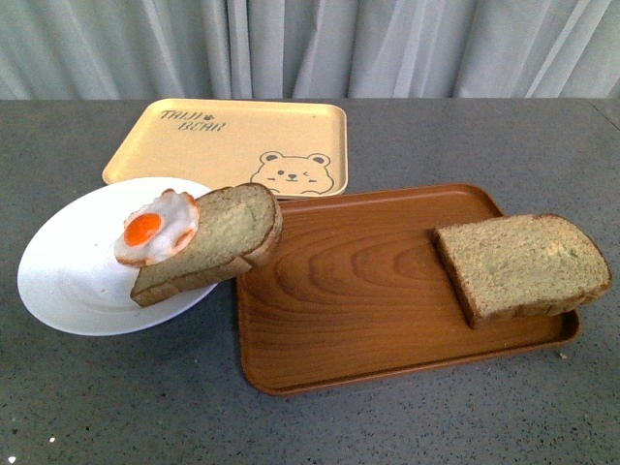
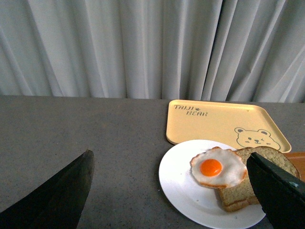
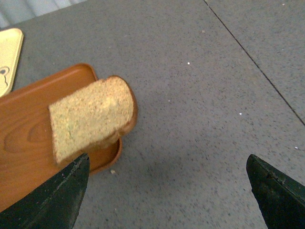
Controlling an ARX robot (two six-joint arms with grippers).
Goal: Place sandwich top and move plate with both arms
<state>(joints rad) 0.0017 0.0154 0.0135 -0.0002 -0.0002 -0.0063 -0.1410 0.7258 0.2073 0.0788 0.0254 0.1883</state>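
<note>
The sandwich top (image 1: pixel 523 263), a plain speckled tan slice, lies on the right end of the brown wood-grain tray (image 1: pixel 358 291), overhanging its right rim; it also shows in the right wrist view (image 3: pixel 90 117). The white plate (image 1: pixel 73 266) sits at the left with a bread slice (image 1: pixel 228 232) bearing a fried egg (image 1: pixel 155 228); that slice overhangs the plate's right edge onto the brown tray. The plate also shows in the left wrist view (image 2: pixel 183 191). My left gripper (image 2: pixel 174 195) is open, above the table just short of the plate. My right gripper (image 3: pixel 164 191) is open over bare table beside the tray's corner. Neither arm shows in the front view.
A yellow bear-print tray (image 1: pixel 232 145) lies behind the plate, near the table's back edge. Grey curtains hang behind the table. The grey tabletop (image 1: pixel 116 407) stretches in front of the plate and trays. A seam (image 3: pixel 248 57) runs across the tabletop right of the brown tray.
</note>
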